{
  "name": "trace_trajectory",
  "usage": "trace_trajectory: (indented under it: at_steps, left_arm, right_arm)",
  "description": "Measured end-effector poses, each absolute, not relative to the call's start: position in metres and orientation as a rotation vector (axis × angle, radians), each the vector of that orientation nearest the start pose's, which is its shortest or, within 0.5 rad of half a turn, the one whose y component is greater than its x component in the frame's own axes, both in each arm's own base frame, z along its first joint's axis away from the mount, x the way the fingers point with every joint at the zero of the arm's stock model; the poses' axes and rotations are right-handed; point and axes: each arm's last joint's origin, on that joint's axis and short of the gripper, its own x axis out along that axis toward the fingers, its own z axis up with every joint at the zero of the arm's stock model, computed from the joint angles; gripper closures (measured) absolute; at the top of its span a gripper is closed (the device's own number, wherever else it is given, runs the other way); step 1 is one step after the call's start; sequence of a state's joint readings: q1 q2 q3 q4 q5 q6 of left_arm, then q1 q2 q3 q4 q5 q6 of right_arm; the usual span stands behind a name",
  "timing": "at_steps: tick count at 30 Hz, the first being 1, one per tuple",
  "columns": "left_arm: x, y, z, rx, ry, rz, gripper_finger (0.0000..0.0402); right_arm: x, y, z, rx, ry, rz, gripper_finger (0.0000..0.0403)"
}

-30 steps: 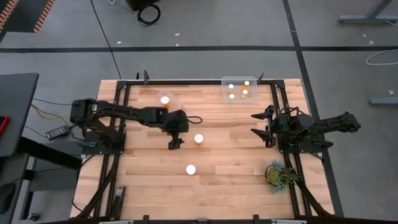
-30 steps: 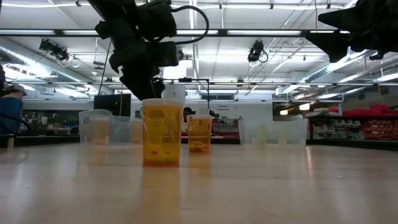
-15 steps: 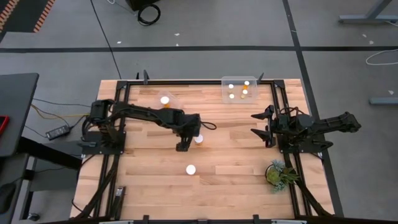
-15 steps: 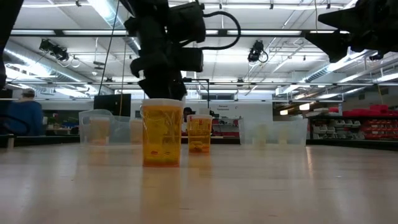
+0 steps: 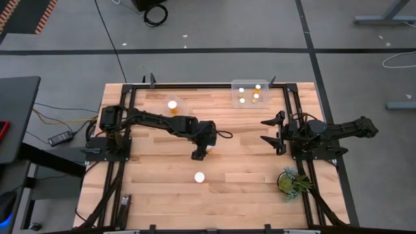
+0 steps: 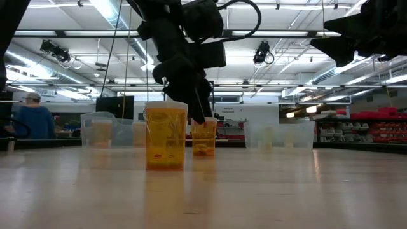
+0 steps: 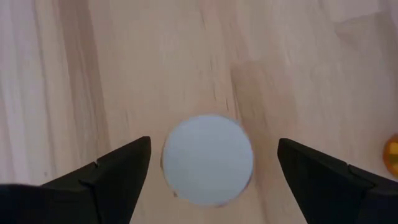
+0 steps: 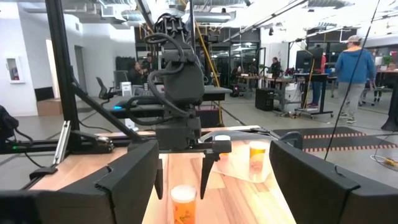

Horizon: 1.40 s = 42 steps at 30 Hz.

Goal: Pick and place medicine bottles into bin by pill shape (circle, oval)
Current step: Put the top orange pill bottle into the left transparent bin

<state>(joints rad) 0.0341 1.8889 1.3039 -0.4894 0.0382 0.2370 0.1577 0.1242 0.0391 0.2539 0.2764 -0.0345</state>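
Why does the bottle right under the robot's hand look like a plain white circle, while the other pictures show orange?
Left wrist view: looking straight down, only the white cap shows, evenly lit, between the open left gripper fingers. Low view: side-on, ceiling strip lights shine through the nearest orange bottle, and the arm above is a dark silhouette.

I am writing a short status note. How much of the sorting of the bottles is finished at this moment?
Done: four bottles sit in the clear bin at the far edge, two in the other bin. In hand: the left gripper, open, hangs over a bottle mid-table, not gripping it. Left: that one and another bottle. The right gripper waits, open.
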Motion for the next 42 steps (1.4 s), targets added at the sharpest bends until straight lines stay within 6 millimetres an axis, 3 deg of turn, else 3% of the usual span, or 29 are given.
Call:
trace_trajectory:
  at_steps: [10, 32, 42]
  left_arm:
    - [0.388, 0.012, 0.185, 0.196, 1.045, -0.139, 0.0063]
    - [0.387, 0.015, 0.186, 0.189, 1.048, -0.134, 0.0174]
    - [0.382, 0.025, 0.19, 0.177, 1.063, -0.11, 0.0172]
  right_arm:
    - [0.102, 0.008, 0.191, 0.001, -0.158, -0.121, 0.0089]
    - [0.102, 0.008, 0.191, 0.001, -0.158, -0.121, 0.0089]
    - [0.102, 0.008, 0.191, 0.001, -0.158, -0.12, 0.0089]
